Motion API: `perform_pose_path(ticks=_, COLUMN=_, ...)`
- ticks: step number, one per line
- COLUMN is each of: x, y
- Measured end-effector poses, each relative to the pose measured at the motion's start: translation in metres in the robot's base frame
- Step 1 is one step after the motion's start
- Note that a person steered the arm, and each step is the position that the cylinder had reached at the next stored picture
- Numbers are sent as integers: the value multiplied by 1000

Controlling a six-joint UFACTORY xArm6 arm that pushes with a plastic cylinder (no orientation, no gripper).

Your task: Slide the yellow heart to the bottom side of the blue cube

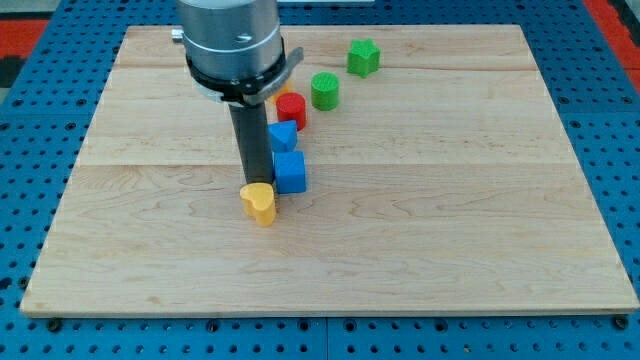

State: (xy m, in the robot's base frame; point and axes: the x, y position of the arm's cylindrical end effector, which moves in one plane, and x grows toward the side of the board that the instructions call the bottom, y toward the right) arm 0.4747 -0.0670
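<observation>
The yellow heart (pixel 259 203) lies on the wooden board (pixel 450 230), left of centre. The blue cube (pixel 290 172) sits just up and to the right of it, nearly touching. A second blue block (pixel 283 136) lies directly above the cube. My tip (pixel 256 183) comes down at the heart's upper edge, touching or almost touching it, just left of the blue cube. The rod and the arm's grey body (pixel 230 40) hide part of the board behind them.
A red cylinder (pixel 292 108) lies above the blue blocks, with something orange just showing behind it by the arm. A green cylinder (pixel 325 91) and a green star (pixel 363 57) lie further up and right. The board rests on a blue pegboard (pixel 40 120).
</observation>
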Motion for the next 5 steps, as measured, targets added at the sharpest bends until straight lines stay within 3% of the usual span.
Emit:
perform_pose_path(ticks=3, x=38, y=-44)
perform_pose_path(ticks=5, x=65, y=21)
